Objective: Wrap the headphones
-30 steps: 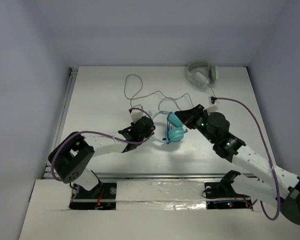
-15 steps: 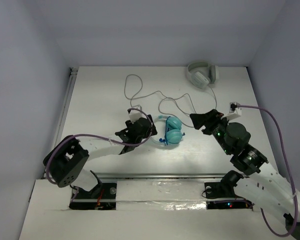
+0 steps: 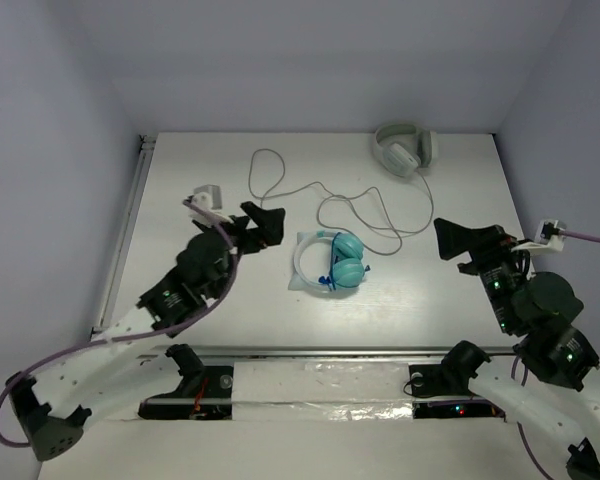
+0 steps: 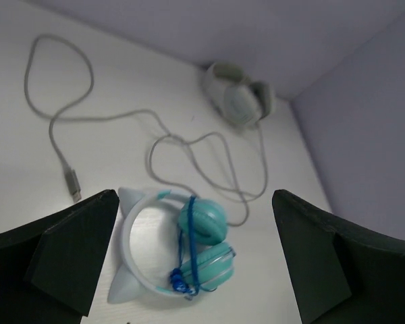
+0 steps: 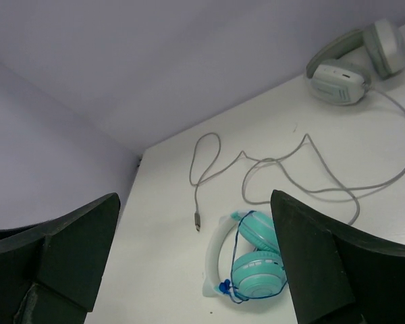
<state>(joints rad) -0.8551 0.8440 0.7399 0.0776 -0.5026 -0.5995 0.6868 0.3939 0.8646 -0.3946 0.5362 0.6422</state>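
The headphones [image 3: 332, 263] lie flat at the table's middle: teal ear cups folded together, a white headband with small cat ears, and the thin blue cable wound round the cups. They also show in the left wrist view [image 4: 182, 246] and the right wrist view [image 5: 248, 264]. My left gripper [image 3: 262, 220] hangs open to their left, raised off the table, nothing between its fingers. On the right, my right gripper [image 3: 458, 240] is likewise open and apart from them. Neither touches the headphones.
Grey-white headphones [image 3: 404, 150] rest at the back right, also in the left wrist view [image 4: 237, 101] and right wrist view [image 5: 354, 61]. Their grey cable [image 3: 320, 195] loops across the table behind the teal pair, its plug end [image 5: 198, 221] near the white headband.
Both grippers have opened, then drawn back, the left arm to the left, the right arm to the right. The headphones now lie flat on the table.
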